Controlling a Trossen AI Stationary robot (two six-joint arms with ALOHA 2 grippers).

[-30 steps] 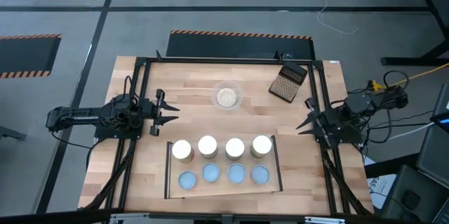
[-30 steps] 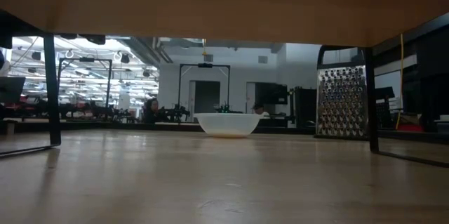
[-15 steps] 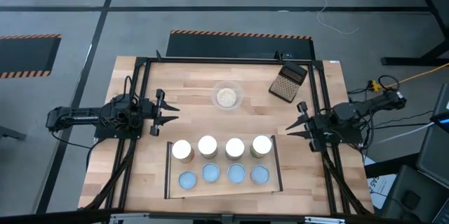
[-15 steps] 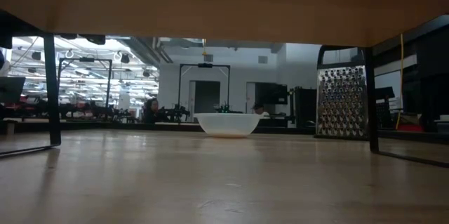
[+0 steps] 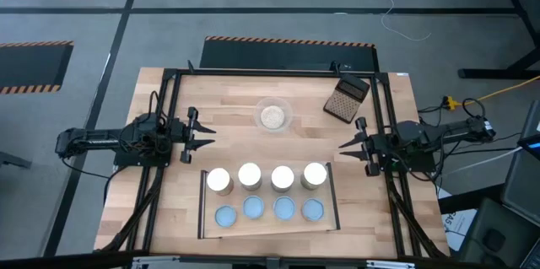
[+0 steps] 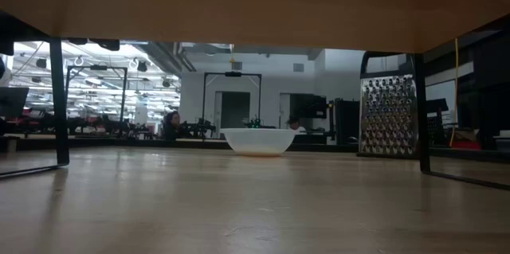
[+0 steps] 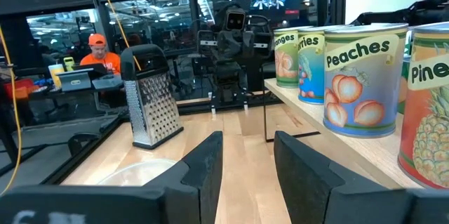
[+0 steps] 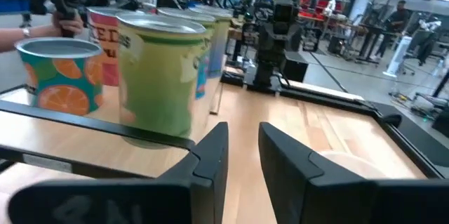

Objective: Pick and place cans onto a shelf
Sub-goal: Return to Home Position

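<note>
Overhead: eight cans (image 5: 282, 177) upright on shelf (image 5: 268, 226), two rows of four, on bench (image 5: 228, 100) between arms. Left pincer (image 5: 201, 135) near shelf's left end, fingers apart, empty. Right pincer (image 5: 354, 145) near right end, fingers apart, empty.

A grain bowl (image 5: 272, 116) and a grater (image 5: 347, 99) stand apart on the table (image 5: 228, 100).

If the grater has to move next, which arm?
Right. The right pincer sits near the grater at the table's right side; the left pincer is across the table, with the bowl in between.
</note>
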